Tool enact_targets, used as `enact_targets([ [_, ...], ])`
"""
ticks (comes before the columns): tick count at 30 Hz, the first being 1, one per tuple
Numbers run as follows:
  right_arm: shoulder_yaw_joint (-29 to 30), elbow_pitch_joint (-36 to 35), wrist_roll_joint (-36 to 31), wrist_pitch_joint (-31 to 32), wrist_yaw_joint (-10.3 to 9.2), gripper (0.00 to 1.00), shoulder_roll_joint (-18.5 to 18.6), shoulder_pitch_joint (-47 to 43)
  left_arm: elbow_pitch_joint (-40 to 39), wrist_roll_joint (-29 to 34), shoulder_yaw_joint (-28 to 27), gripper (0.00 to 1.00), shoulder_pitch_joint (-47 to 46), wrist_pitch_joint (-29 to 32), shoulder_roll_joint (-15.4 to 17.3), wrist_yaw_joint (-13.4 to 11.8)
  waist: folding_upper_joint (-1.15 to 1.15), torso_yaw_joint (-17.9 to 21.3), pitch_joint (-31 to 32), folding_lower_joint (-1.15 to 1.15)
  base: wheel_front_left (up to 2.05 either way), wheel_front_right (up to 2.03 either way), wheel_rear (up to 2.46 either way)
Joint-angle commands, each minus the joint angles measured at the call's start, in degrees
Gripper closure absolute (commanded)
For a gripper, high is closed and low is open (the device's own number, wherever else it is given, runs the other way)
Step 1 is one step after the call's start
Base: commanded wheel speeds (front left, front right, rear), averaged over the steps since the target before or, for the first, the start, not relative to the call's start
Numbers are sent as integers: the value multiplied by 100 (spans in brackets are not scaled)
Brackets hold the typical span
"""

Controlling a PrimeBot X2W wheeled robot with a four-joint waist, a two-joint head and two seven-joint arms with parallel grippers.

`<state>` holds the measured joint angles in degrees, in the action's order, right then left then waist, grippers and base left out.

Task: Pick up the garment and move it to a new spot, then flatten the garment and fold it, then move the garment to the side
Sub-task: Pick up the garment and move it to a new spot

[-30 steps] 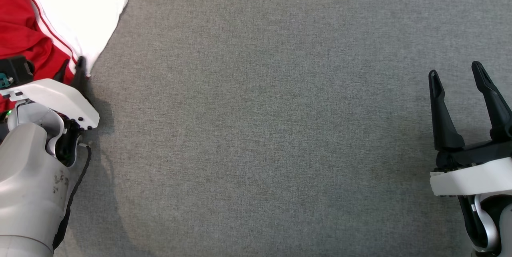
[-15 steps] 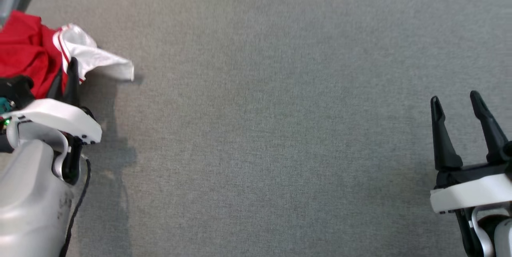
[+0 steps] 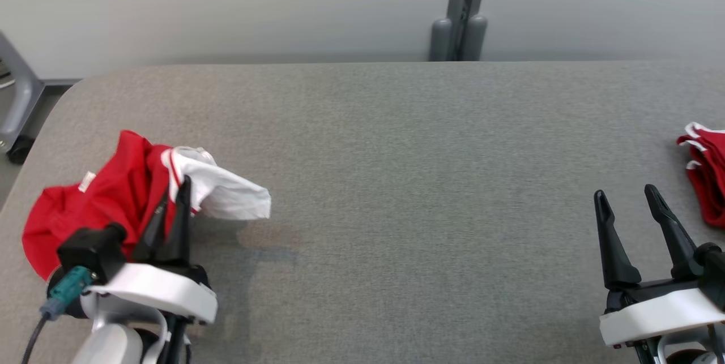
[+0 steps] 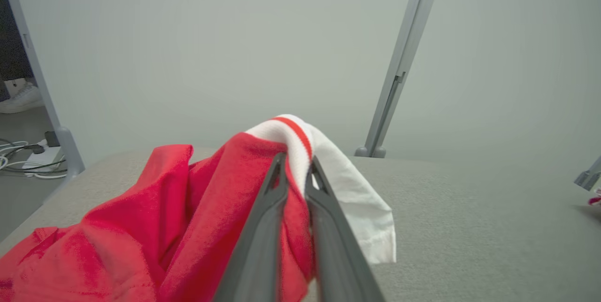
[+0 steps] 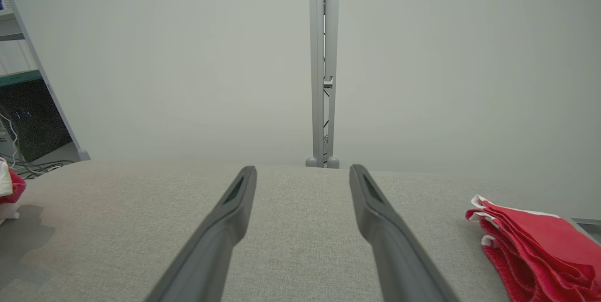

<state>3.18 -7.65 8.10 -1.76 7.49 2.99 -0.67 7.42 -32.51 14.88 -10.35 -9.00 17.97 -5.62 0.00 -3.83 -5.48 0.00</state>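
Observation:
A red garment with a white, red-striped sleeve (image 3: 102, 200) hangs bunched at the left of the grey table (image 3: 396, 154). My left gripper (image 3: 174, 193) is shut on its seam where red meets white, lifting it; in the left wrist view the garment (image 4: 164, 217) drapes over both sides of the closed fingers (image 4: 263, 227), the white sleeve (image 4: 357, 198) falling to the right. My right gripper (image 3: 626, 197) stands open and empty at the lower right, its fingers (image 5: 220, 231) spread above bare table.
A folded red garment (image 3: 705, 174) lies at the table's right edge, also in the right wrist view (image 5: 535, 250). A grey post (image 3: 461, 7) stands behind the table's far edge. The rounded far-left table corner (image 3: 73, 84) is near the wall panel's grey end post.
The head camera has tilted up, bringing the far table edge, wall and the folded garment at right into view. The left gripper has lifted the garment and carried it rightward; the white sleeve now dangles.

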Motion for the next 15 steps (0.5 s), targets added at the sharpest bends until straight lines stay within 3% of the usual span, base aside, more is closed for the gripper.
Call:
enact_targets([
  [1, 15, -26, 47, 12, 1, 0, 11, -90, -490, 52, 80, 100, 243, 187, 52, -123, 0, 217, 157, 0, 0, 0, 0],
  [5, -10, -81, 81, 11, 1, 0, 5, -74, -1141, 111, 398, 100, 456, 533, 8, -150, 0, 473, 95, 0, 0, 0, 0],
  [10, -52, -120, 153, -42, 1, 0, 3, 41, -1333, 258, 773, 100, 129, 723, -137, -44, 0, 833, -127, 0, 0, 0, 0],
  [15, -142, -131, 258, -159, 1, 0, 2, 249, -1358, 504, 1253, 100, -574, 904, -350, 220, 0, 1437, -584, 0, 0, 0, 0],
])
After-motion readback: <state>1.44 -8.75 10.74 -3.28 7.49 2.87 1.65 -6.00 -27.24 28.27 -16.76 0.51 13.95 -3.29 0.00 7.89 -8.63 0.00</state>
